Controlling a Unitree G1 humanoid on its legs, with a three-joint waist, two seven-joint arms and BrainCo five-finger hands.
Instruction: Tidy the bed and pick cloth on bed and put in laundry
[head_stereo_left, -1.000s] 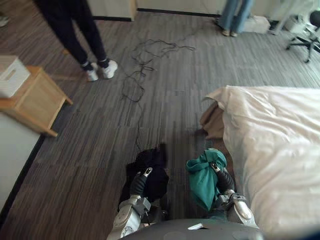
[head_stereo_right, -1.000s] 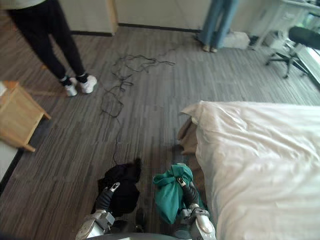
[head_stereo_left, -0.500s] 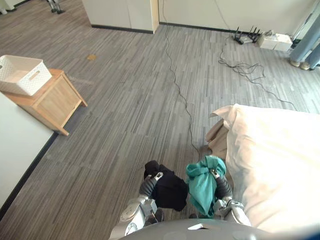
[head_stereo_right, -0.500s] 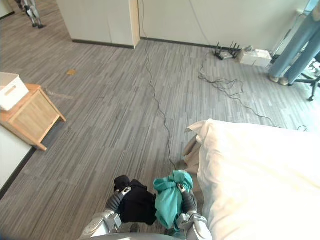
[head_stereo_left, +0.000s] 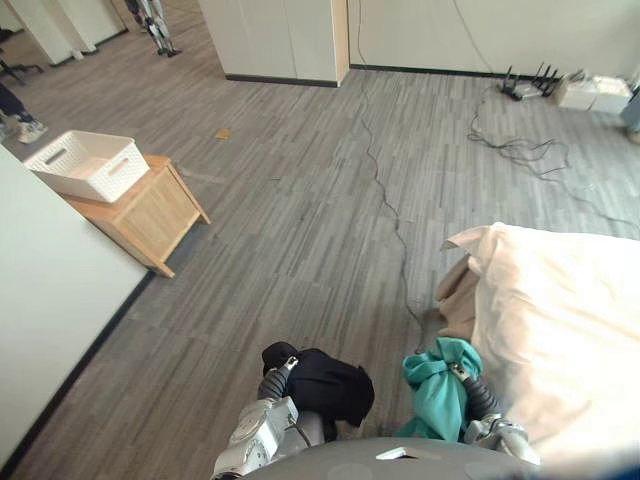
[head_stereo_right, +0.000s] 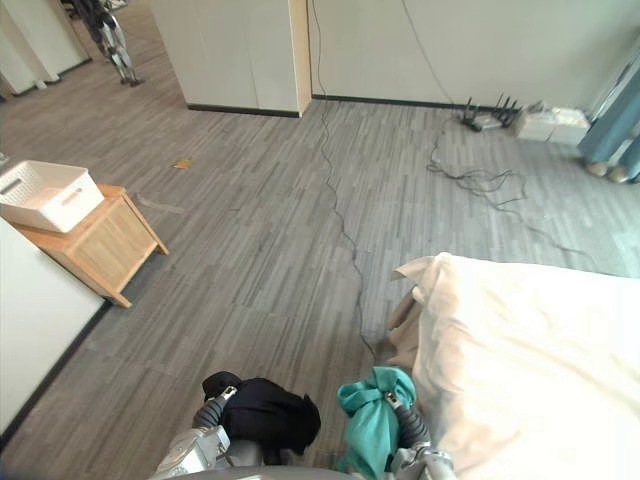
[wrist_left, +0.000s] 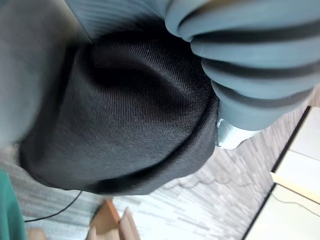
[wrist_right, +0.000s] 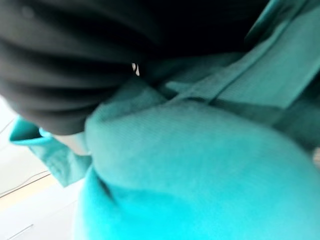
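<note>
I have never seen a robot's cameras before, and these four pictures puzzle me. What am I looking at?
The two wide pictures come from a twin camera on a humanoid robot's head, looking down. The two close ones come from cameras on its wrists.

Its left hand, fingers curled, holds a bundled black cloth. The left wrist view shows that cloth from very near. Its right hand grips a teal cloth, seen close in the right wrist view.

On the robot's right is a bed with a pale cover. Across the floor, on its left, a white basket stands on a small wooden table.
</note>
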